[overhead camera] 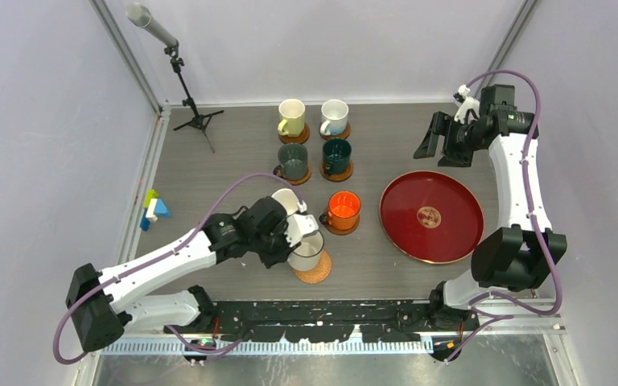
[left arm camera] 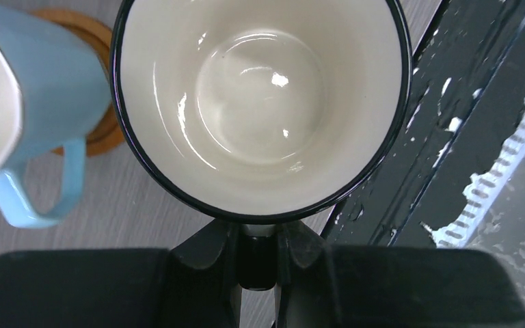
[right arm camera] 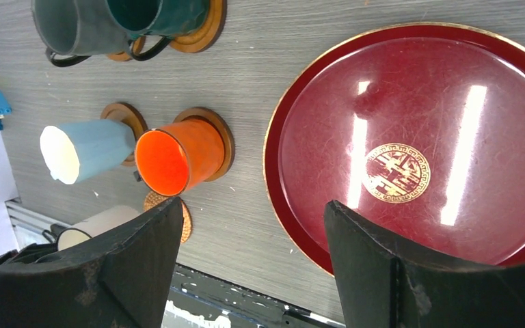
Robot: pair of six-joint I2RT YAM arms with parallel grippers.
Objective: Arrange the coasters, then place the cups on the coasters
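The cream cup [overhead camera: 306,251], dark-rimmed, sits over the woven coaster [overhead camera: 315,269] at the near middle of the surface [overhead camera: 225,161]. Part of the coaster shows past the cup's near side; you cannot tell whether the base rests on it. Your left hand [left arm camera: 255,263] is clamped on the cup's dark handle, fingers tight to either side, and the left wrist view looks straight into the cup's pale, bare inside.

Just beside it on the far side, the light-blue cup [left arm camera: 48,89] stands on a wooden coaster [left arm camera: 106,133], handle towards the left arm. To its right, the orange cup [overhead camera: 344,209] occupies its own wooden disc. Beyond these, four more cups stand in a square, each on a wooden coaster: the grey-teal cup [overhead camera: 293,161] and the dark green cup [overhead camera: 337,156] in the nearer pair, the pale yellow cup [overhead camera: 291,117] and the white cup [overhead camera: 334,117] at the back.

The red tray [overhead camera: 431,215], with a gold emblem at its centre, lies to the right of the cups and apart from them. Your right hand [right arm camera: 253,273] hangs above the far right of the surface, beyond the tray, fingers spread wide around nothing.

At the left edge lie coloured blocks [overhead camera: 153,209]. A tripod [overhead camera: 193,117] stands in the far-left corner.
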